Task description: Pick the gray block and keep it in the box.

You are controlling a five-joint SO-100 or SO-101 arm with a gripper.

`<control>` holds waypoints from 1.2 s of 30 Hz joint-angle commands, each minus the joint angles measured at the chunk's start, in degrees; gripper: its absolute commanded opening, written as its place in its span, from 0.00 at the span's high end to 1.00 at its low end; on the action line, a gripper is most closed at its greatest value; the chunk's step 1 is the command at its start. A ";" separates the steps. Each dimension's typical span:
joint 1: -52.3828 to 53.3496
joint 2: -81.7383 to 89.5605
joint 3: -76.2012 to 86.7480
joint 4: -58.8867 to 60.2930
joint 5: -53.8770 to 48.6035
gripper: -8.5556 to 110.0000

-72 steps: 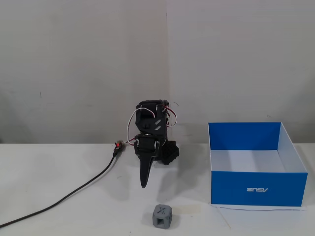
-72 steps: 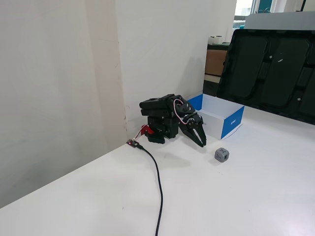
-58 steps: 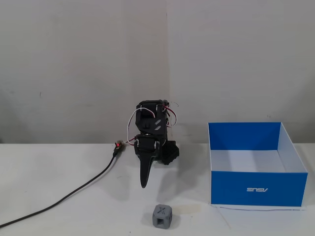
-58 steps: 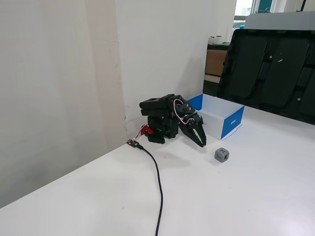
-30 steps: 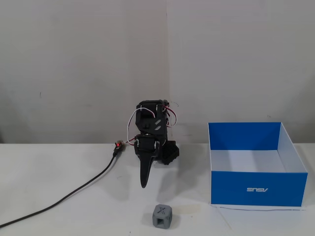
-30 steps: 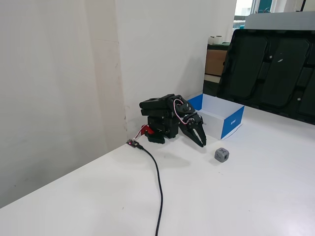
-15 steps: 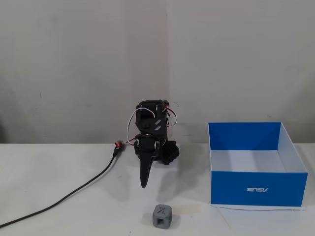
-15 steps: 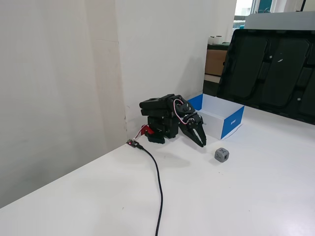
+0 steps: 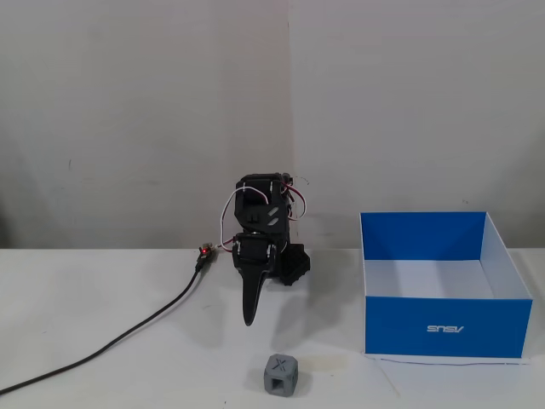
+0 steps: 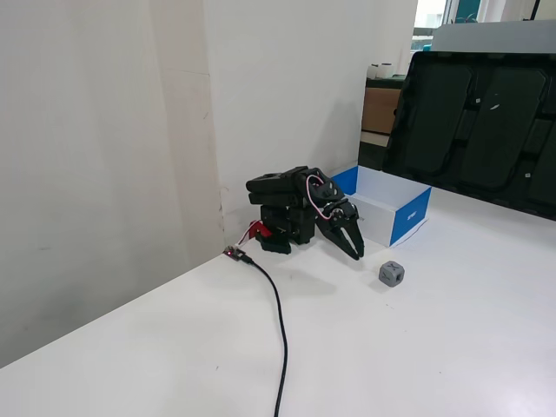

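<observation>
Arm (image 9: pixel 264 230) sat folded low near the wall, gripper (image 9: pixel 250 311) drooped toward the table (image 9: pixel 102 315). Nothing was held. In a fixed view the fingers (image 10: pixel 352 243) looked slightly parted; from the other fixed view they overlapped into one dark blade, so the exact opening couldn't be read. I'd call it near closed, empty.

Block (image 9: pixel 280 374) sat on the table in front of the gripper, toward the camera in that view and a little to the right of the fingertips. Clear gap between them, no contact. In the other fixed view the block (image 10: pixel 391 274) lay just right of and below the gripper tips (image 10: pixel 355 250).

Box (image 9: pixel 443 285) stood to the right of the arm in that view, open top, white inside, empty as far as visible. The other fixed view showed the box (image 10: pixel 391 204) behind the gripper, near the wall. Block was near the box's front left corner but apart from it.

Key relation: block lay forward of the gripper, slightly toward the box side. It's a cube, so no long axis to align to; any pair of flat faces should do. My read: reach out and down, open wider first. Cable (image 9: pixel 128 336) ran off to the left, away from that path.
</observation>
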 commanded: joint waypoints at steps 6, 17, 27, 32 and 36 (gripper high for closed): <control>0.62 6.68 -1.41 -0.26 0.26 0.93; -1.32 1.67 -14.15 0.79 2.64 0.93; -2.81 -11.34 -23.29 0.88 5.71 0.93; -3.52 -20.65 -29.36 1.05 7.65 0.93; -4.31 -28.21 -33.66 1.67 10.02 0.93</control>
